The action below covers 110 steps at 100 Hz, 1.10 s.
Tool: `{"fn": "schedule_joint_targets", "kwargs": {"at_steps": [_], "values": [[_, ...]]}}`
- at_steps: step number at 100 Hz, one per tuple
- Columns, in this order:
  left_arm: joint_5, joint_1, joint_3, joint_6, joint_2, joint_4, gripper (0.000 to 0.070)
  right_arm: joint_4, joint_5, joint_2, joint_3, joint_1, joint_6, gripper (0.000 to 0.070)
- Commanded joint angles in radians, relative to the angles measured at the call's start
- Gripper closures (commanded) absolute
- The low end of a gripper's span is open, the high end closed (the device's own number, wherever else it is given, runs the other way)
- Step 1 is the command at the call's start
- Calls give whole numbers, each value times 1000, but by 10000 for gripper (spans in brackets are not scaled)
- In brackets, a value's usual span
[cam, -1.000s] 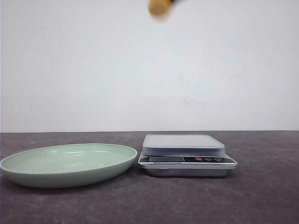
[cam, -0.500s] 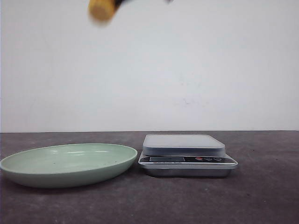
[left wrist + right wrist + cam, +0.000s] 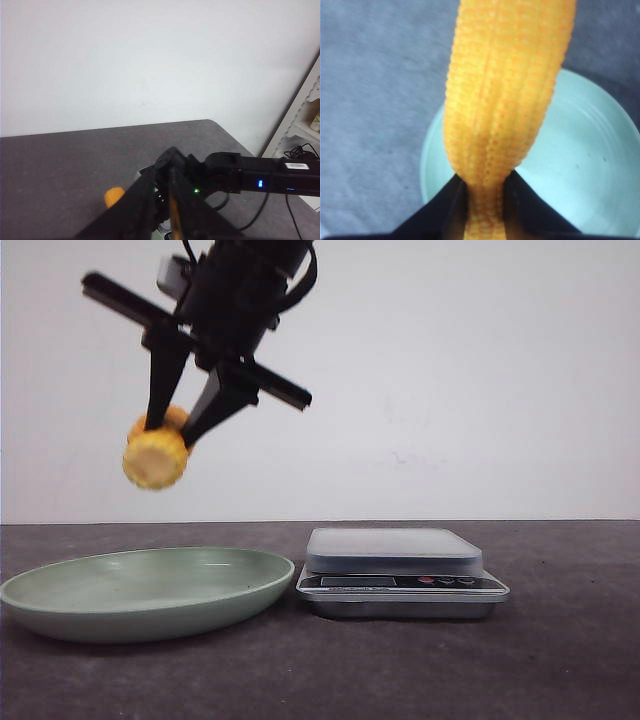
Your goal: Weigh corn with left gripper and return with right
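- The right gripper (image 3: 172,430) hangs in the air above the pale green plate (image 3: 60,610), its two dark fingers (image 3: 160,380) clamped on the corn (image 3: 155,455) — the cob's blunt end faces the front camera.
- In the right wrist view the corn (image 3: 505,100) runs out from between the finger pads (image 3: 445,210), with the plate's (image 3: 590,165) green basin below it; the cob is clear of the plate, not touching.
- A kitchen scale (image 3: 400,575) sits just beside the plate on the dark table (image 3: 560,670), its platform bare.
- The left gripper (image 3: 161,200) is held up off the table, jaws almost together with only a thin slit between them — nothing held.
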Motion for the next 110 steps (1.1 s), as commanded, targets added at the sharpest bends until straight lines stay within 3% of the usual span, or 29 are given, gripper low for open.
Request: {"fn": "schedule_joint_targets", "kwargs": {"at_steps": [1, 29, 36, 52, 61, 72, 88, 95, 110], "values": [[-5, -8, 21, 10, 10, -47, 685, -24, -3, 48, 19, 5, 46, 700], [-5, -8, 21, 10, 10, -47, 685, -81, 1, 75, 19, 8, 60, 686], [-5, -8, 21, 10, 10, -47, 685, -85, -8, 75, 19, 8, 65, 577], [-5, -8, 21, 10, 10, -47, 685, -103, -76, 74, 19, 7, 62, 230], [-5, -8, 21, 17, 10, -47, 685, -108, -80, 59, 19, 7, 55, 163], [-5, -8, 21, 18, 10, -47, 685, -100, -39, 15, 32, 5, 15, 164], [-5, -8, 21, 31, 10, -47, 685, -103, 124, -119, 90, 1, -81, 180], [-5, -8, 21, 31, 10, -47, 685, -103, 208, -211, 106, 2, -149, 302], [-21, -8, 17, 32, 10, -47, 685, -103, 365, -418, 109, 31, -330, 642]]}}
